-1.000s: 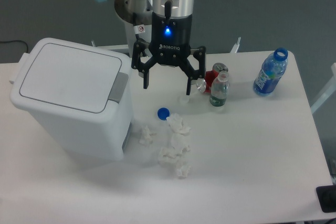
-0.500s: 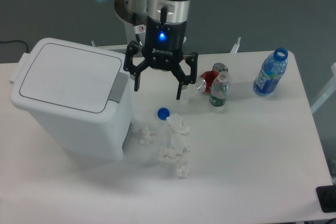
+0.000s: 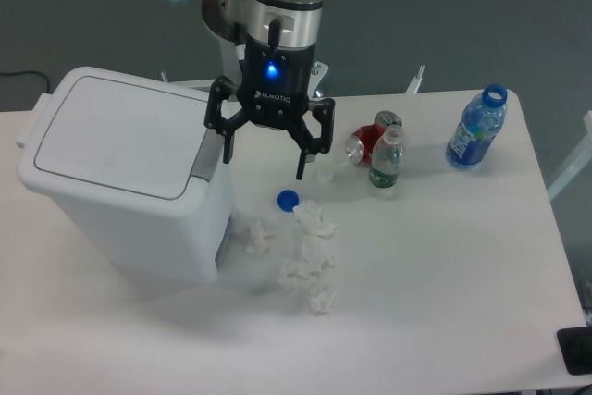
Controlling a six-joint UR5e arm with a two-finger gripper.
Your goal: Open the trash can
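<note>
The trash can (image 3: pixel 125 178) is a large white bin on the left of the table, its flat lid down. A grey push-button tab (image 3: pixel 209 156) sits at the lid's right edge. My gripper (image 3: pixel 264 163) hangs open just right of the can, pointing down with nothing between its fingers. Its left fingertip (image 3: pixel 227 152) is right beside the grey tab, and its right fingertip (image 3: pixel 301 173) hangs above the table.
A blue bottle cap (image 3: pixel 288 199) and several crumpled white tissues (image 3: pixel 308 252) lie below the gripper. A red can (image 3: pixel 375 136), a small clear bottle (image 3: pixel 387 158) and a blue bottle (image 3: pixel 476 129) are to the right.
My gripper has moved left toward the trash can, staying open. Its left finger now reaches the grey tab. Nothing else has shifted.
</note>
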